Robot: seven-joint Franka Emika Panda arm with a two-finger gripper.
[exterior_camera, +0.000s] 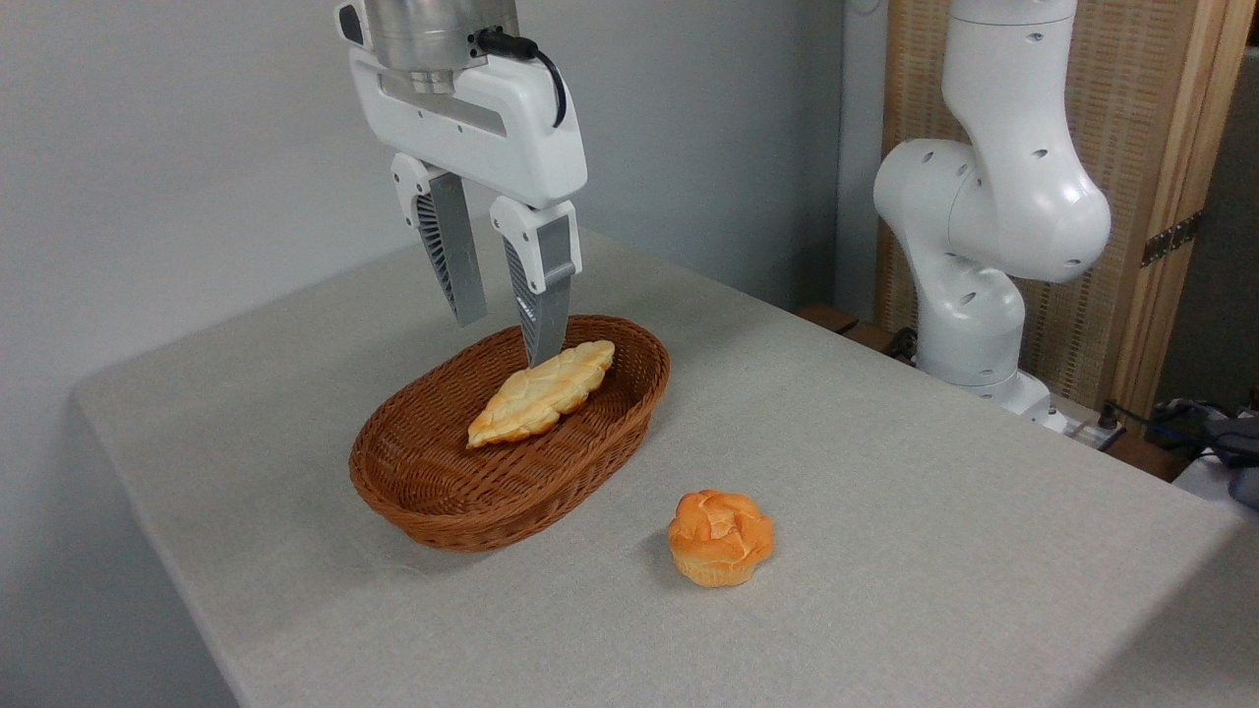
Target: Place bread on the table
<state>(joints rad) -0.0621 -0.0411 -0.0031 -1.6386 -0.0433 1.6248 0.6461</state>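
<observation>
Two fingers (462, 265) hang from my gripper (507, 339), spread apart with a clear gap between them and nothing pinched. They point down over the far end of one brown wicker basket (433, 506). My right-hand finger, as the picture shows it, has its tip at the middle of the bread's far edge; whether it touches the loaf I cannot tell. My other finger ends higher, above the basket's far rim.

I count one bread: a long braided loaf, pale golden, lying inside the basket with its upper end leaning against the far right wall and its lower point down toward the basket floor. It is not on the worktop (885, 472).

One small round orange bun (720, 538) sits on the worktop's grey-beige cloth, in front of the basket and to its right, well apart from my fingers and not touching the basket.

One basket, one loaf, one bun: three things on the worktop. My white arm base (984, 246) stands beyond the worktop's right edge, before a wooden screen (1141, 118).
</observation>
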